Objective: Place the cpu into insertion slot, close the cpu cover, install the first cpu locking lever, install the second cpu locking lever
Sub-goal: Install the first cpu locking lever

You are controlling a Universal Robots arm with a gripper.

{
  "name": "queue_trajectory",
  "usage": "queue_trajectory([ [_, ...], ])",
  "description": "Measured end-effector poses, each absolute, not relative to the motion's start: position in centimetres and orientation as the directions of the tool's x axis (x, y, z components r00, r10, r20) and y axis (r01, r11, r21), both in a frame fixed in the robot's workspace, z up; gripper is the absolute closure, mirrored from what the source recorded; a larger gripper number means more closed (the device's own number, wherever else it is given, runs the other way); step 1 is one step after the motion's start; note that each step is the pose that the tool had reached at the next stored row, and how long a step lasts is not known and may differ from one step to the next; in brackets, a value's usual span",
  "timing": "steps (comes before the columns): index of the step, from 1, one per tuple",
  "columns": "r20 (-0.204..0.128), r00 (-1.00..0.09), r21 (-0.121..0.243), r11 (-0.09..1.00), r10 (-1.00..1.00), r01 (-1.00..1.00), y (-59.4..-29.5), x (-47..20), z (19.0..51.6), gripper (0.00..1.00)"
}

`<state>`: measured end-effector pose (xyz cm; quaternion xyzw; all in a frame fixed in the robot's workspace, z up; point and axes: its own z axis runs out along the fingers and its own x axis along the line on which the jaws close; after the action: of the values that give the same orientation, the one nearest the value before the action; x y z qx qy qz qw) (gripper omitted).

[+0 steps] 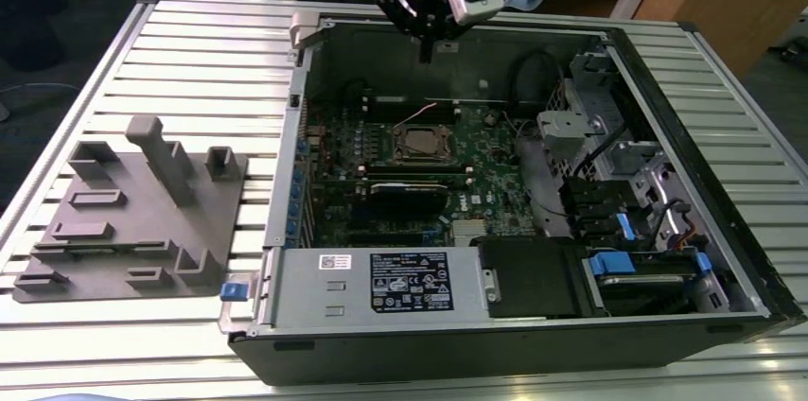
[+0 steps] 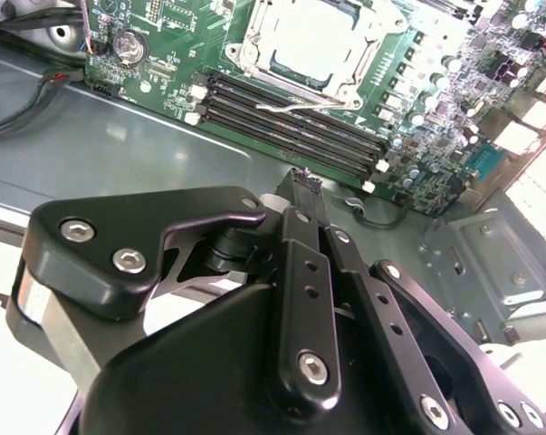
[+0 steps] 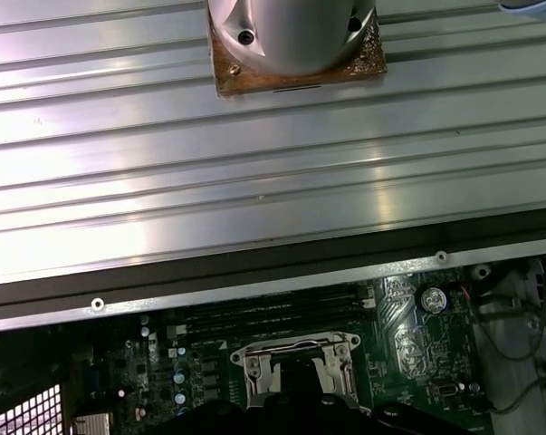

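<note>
My gripper (image 1: 430,47) hangs over the back wall of the open computer case, well above the motherboard; its black fingertips (image 2: 306,181) meet with nothing between them. The insertion slot (image 1: 421,144) sits mid-board on the green circuit board. In the second wrist view the cpu (image 2: 313,41) shows as a dull silver square lying in the slot, with the cpu cover (image 2: 340,91) lying flat around it as a metal frame. A thin metal rod (image 2: 277,107) lies over the memory slots beside the socket. In the first wrist view the cover (image 3: 254,364) shows beyond the dark gripper body.
The case (image 1: 378,363) lies open on a slatted aluminium table (image 1: 189,51). A grey fixture block (image 1: 127,221) stands at the exterior view's left. Drive bays and blue-tabbed cables (image 1: 631,231) fill the case at the exterior view's right. The power supply (image 1: 378,283) sits at the front.
</note>
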<state>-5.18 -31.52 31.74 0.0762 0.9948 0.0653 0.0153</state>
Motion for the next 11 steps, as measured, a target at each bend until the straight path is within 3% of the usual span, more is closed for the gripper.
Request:
queue_trajectory([
  [11,-0.021,-0.988,0.132,0.980,0.154,0.150,-31.51,-5.19,31.48,0.89],
])
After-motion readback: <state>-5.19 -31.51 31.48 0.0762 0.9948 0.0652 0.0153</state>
